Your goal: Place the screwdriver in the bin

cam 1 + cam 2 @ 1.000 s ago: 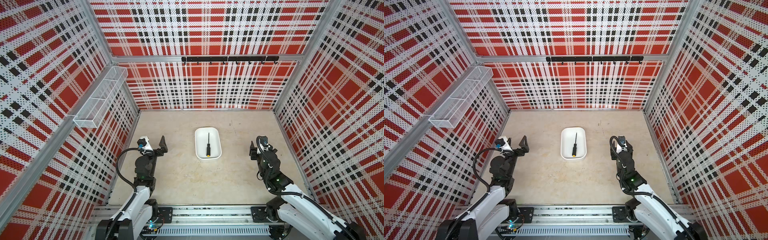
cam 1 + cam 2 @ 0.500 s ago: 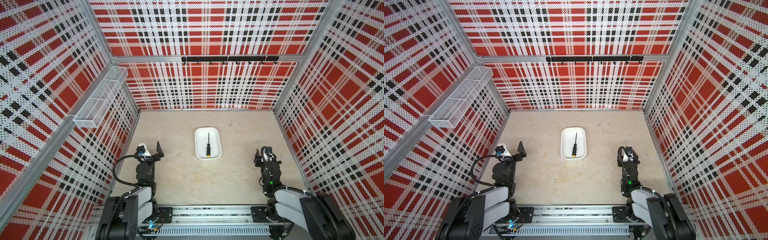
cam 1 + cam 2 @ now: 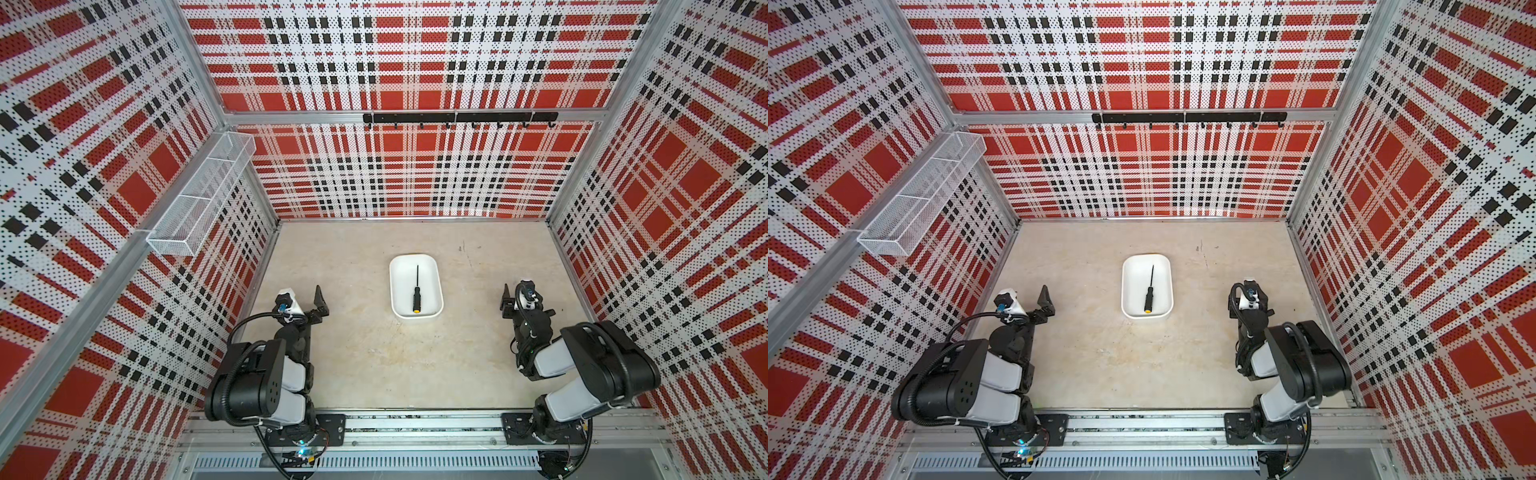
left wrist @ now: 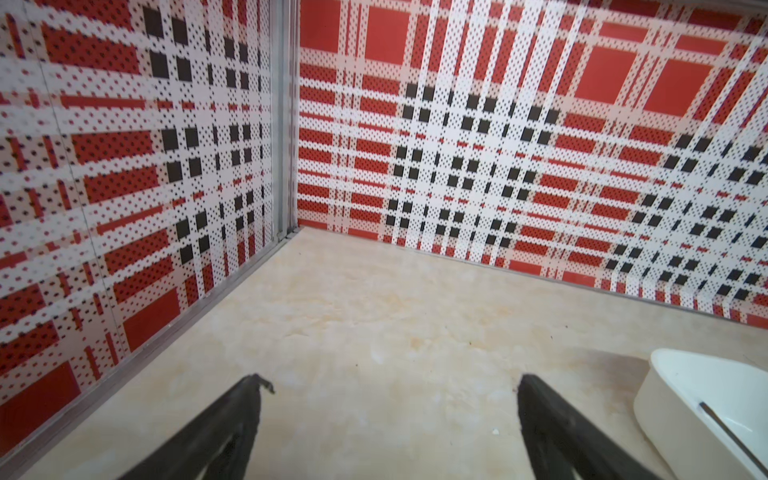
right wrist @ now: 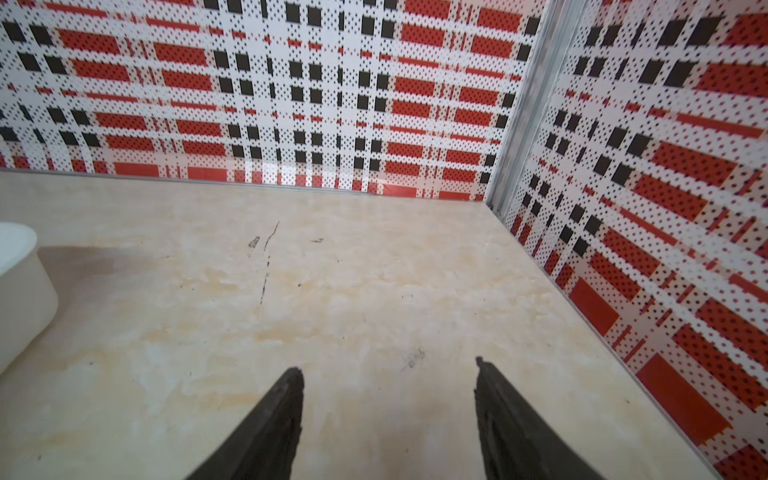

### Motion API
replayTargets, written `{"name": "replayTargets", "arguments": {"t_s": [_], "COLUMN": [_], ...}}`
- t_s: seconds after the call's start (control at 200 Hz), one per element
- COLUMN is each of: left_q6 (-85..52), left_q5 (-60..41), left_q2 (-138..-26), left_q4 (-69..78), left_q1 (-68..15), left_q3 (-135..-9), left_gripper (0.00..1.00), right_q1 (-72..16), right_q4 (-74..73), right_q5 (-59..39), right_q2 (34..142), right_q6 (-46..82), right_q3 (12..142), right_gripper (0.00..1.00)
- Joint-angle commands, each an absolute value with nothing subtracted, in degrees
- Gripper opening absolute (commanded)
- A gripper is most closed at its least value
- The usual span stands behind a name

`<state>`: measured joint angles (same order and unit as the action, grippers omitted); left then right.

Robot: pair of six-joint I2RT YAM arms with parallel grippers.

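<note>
Within the plaid pegboard cell, on the beige tabletop, the following were recorded.

1. Screwdriver: slim, with a dark shaft, a black ribbed handle and a yellow-orange end cap. It lay flat inside the bin, lengthwise along the middle. The tip pointed to the back wall and the cap sat near the bin's front wall. Nothing held it. The left wrist view showed only a part of the shaft.

2. Bin: a shallow white plastic tray with rounded corners. It stood on the tabletop between the two arms, well apart from both, in both top views. One corner showed in the left wrist view and one in the right wrist view.

3. Left gripper: its fingers were spread wide with only bare tabletop between them. It was low over the table near the left wall, and its arm was folded back toward the base.

4. Right gripper: its fingers were spread apart with nothing between them. It was low over the table near the right wall, and its arm was likewise folded.

5. White wire mesh basket: long and divided into compartments, mounted high on the left wall.

6. Black hook rail: fixed across the back wall.
</note>
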<state>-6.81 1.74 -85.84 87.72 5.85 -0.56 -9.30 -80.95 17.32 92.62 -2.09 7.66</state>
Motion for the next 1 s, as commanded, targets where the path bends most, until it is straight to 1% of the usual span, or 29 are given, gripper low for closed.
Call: {"name": "replayTargets", "arguments": {"t_s": [0.0,0.075,0.2,0.245,0.301,0.356,0.436,0.506,0.641,0.817,0.997], "left_q6": [-6.23,-6.34,-6.15,-6.28,-6.35,-6.32,-6.08,-5.56,-2.28,-2.02,-1.98], "left_q5": [0.05,0.68,-0.09,0.01,0.35,0.62,0.52,0.75,5.60,6.30,6.42], "left_q2": [-88.18,-88.36,-90.69,-91.85,-91.49,-91.45,-91.16,-90.91,-90.27,-90.35,-90.49], "left_q4": [101.93,100.51,97.54,98.16,97.71,97.02,94.73,89.86,80.32,79.85,79.62], "left_q1": [6.39,6.37,6.25,6.25,6.33,6.16,6.15,5.62,2.03,1.62,1.51], "left_q3": [0.00,-0.75,-3.53,-3.80,-3.93,-4.15,-5.32,-7.57,-11.95,-12.29,-12.39], "left_gripper": [0.98,0.98,0.98,0.98,0.98,0.98,0.98,0.98,0.98,0.98,0.98], "right_q1": [-8.58,-7.97,-7.28,-5.56,-3.99,-2.81,-2.20,-2.21,-2.11,-2.11,-2.02], "right_q4": [-88.75,-87.69,-76.15,-71.86,-68.38,-65.49,-65.92,-65.80,-65.57,-65.41,-65.31], "right_q5": [17.34,16.26,14.89,12.44,12.28,8.86,7.74,7.65,7.44,7.47,7.38], "right_q2": [92.31,92.73,91.03,90.31,90.15,90.03,90.11,90.13,90.09,90.18,90.18], "right_q6": [-1.71,-1.67,-1.08,0.62,2.35,3.31,3.47,3.52,3.57,3.60,3.61], "right_q3": [6.72,7.69,12.52,14.06,15.69,16.96,16.85,16.92,16.97,17.18,17.17], "right_gripper": [0.70,0.71,0.73,0.73,0.74,0.75,0.76,0.79,0.86,0.89,1.00]}}
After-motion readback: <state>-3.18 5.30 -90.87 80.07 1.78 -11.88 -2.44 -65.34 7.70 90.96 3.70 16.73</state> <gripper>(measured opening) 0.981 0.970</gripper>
